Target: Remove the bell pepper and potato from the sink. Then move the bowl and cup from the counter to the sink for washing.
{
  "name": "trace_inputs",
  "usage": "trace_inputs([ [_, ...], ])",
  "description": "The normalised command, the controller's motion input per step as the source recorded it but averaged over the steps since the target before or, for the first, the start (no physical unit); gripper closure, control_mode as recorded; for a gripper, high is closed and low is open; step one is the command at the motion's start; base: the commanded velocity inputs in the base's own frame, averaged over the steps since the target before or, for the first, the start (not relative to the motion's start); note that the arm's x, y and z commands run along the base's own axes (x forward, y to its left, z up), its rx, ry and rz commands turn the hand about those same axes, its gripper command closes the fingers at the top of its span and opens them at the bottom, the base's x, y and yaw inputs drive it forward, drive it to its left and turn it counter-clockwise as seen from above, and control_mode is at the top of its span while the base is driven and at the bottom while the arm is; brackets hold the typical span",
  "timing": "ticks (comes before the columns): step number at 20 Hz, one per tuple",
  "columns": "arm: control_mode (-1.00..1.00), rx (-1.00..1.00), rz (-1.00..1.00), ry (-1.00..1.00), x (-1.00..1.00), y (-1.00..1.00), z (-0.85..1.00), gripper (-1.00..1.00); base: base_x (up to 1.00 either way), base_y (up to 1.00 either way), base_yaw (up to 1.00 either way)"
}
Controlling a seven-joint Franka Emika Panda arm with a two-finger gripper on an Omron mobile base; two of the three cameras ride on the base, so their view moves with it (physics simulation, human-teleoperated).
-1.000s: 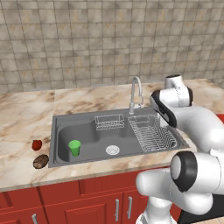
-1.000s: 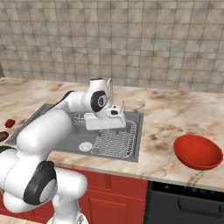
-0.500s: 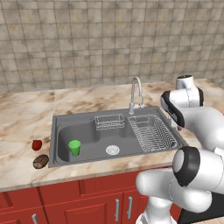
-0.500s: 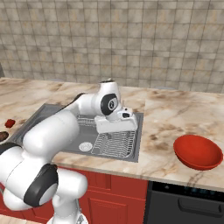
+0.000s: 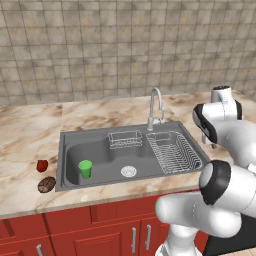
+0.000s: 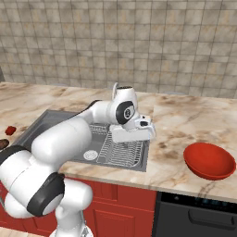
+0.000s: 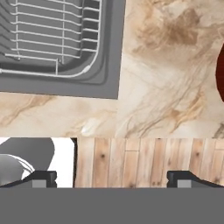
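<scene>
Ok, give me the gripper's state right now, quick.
Gripper: open, jaws wide apart, holding nothing, over the counter beside the sink.

The white arm bends forward and reaches to the right. Its gripper (image 7: 112,178) points down, with both dark fingers spread wide and nothing between them.

One sink (image 5: 67,145), with one curved chrome faucet (image 5: 155,105), one round drain (image 5: 128,171) and two wire dish racks: a small one (image 5: 125,138) and a large one (image 5: 176,151). One green cup (image 5: 85,168). One red bell pepper (image 5: 42,165). One brown potato (image 5: 46,184). One red bowl (image 6: 209,160). One marble worktop (image 5: 30,135).
</scene>
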Motion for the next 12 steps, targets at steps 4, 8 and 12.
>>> trace_inputs([
  [4, -1.0, 0.0, 0.0, -0.08, 0.0, -0.35, -0.01, -1.0, 0.0, 0.0, 0.0],
  [8, -1.0, 0.0, 0.0, -0.1, 0.0, -0.32, -0.03, -1.0, 0.0, 0.0, 0.0],
  [12, -1.0, 0.0, 0.0, -0.06, 0.0, -0.35, -0.04, -1.0, 0.0, 0.0, 0.0],
])
